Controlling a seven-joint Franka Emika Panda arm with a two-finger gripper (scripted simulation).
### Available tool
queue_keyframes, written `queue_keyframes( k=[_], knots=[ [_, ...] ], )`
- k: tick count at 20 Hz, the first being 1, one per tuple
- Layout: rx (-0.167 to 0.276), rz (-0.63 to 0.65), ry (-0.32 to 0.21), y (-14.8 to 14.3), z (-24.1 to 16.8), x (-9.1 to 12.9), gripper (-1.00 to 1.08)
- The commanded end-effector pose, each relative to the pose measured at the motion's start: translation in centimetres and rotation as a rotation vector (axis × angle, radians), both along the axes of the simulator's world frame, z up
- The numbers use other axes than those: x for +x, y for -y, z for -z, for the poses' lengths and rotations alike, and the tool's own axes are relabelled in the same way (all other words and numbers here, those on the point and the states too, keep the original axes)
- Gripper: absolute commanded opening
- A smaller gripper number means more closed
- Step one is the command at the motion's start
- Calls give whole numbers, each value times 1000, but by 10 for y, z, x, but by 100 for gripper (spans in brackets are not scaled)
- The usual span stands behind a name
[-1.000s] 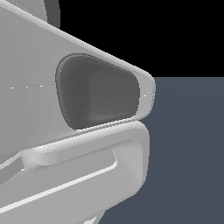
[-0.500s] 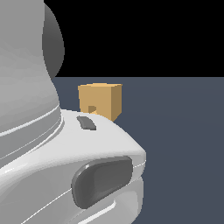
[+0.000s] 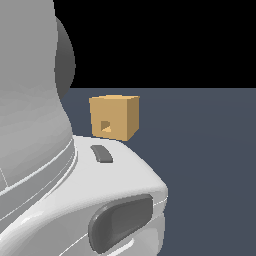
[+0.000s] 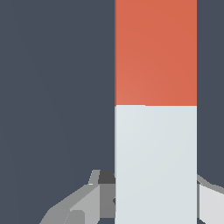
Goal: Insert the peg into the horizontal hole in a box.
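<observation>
Peg (image 4: 155, 109): orange-red with white end, filling the wrist view | Gripper (image 4: 155, 197): fingers flank its white end, seemingly grasping it | Box (image 3: 114, 117): on the floor beyond the arm, hole (image 3: 105, 125) facing the exterior camera | Risk: slight tilt could jam the peg on the rim.

A flat slate-blue floor (image 3: 210, 150) runs back to a plain black backdrop (image 3: 165, 40)

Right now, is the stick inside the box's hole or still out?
Out. The hole in the box shows dark and empty; the peg sits between the gripper fingers over bare floor.
</observation>
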State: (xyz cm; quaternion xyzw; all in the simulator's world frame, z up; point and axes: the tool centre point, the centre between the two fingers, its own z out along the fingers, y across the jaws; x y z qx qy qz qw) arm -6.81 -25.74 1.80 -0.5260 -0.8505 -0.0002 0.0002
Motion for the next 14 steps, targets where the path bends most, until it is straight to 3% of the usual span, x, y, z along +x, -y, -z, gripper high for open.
queue_keyframes(
  k=[1, 14],
  knots=[
    [-1, 0, 0, 0, 0, 0, -100],
    [0, 37, 0, -11, -1, -9, -100]
  ],
)
